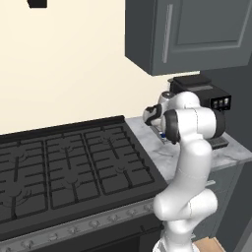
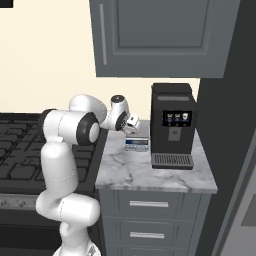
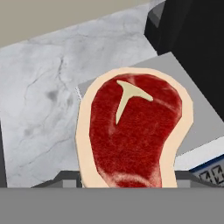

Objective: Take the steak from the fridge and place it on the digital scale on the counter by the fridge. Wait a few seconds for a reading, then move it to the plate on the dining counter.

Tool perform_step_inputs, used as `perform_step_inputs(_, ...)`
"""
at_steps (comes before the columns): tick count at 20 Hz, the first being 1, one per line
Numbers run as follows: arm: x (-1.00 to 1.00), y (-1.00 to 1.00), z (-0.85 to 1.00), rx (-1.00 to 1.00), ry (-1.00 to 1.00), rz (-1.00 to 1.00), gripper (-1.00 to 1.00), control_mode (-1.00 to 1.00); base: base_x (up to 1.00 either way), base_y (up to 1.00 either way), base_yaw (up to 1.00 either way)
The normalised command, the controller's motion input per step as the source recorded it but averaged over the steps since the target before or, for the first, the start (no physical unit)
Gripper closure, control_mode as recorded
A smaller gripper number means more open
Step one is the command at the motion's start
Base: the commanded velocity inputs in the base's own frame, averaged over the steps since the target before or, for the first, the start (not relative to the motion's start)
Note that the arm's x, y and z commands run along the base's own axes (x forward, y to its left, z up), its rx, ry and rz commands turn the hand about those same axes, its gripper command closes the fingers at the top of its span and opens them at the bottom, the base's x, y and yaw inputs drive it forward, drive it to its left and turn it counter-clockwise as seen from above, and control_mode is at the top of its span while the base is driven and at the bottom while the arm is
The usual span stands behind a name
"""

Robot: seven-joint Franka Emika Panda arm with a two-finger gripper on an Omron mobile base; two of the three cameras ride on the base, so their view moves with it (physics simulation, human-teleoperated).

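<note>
The steak (image 3: 131, 131), red with a pale tan rim and a white T of marbling, sits between my two dark fingertips, and the gripper (image 3: 127, 179) is shut on it. Right beneath it lies the digital scale (image 3: 194, 111), a grey square platform with its blue display (image 3: 212, 171) at the edge. In the right base view the gripper (image 2: 131, 123) hangs slightly above the scale (image 2: 136, 144) on the marble counter (image 2: 150, 172). Whether the steak touches the platform I cannot tell. The fridge's grey side shows at the right edge; the plate and the dining counter are out of view.
A black coffee machine (image 2: 172, 125) stands right beside the scale on its right. Grey wall cabinets (image 2: 155, 35) hang above. A black gas stove (image 1: 69, 167) lies to the left of the counter. Drawers (image 2: 149, 204) sit below the counter's front edge.
</note>
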Motion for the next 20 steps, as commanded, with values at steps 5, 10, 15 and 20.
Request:
perform_step_inputs(5, 0.24, -0.09, -0.02, 0.00, 0.00, 0.00, 1.00, -1.00, 0.00, 0.00, 0.00)
perform_step_inputs(10, 0.00, -0.25, 0.00, 0.00, 0.00, 0.00, 1.00, -1.00, 0.00, 0.00, 0.00)
perform_step_inputs(15, 0.00, -0.07, 0.00, 0.00, 0.00, 0.00, 1.00, -1.00, 0.00, 0.00, 0.00)
perform_step_inputs(20, 0.00, 0.00, 0.00, 0.00, 0.00, 0.00, 1.00, -1.00, 0.00, 0.00, 0.00)
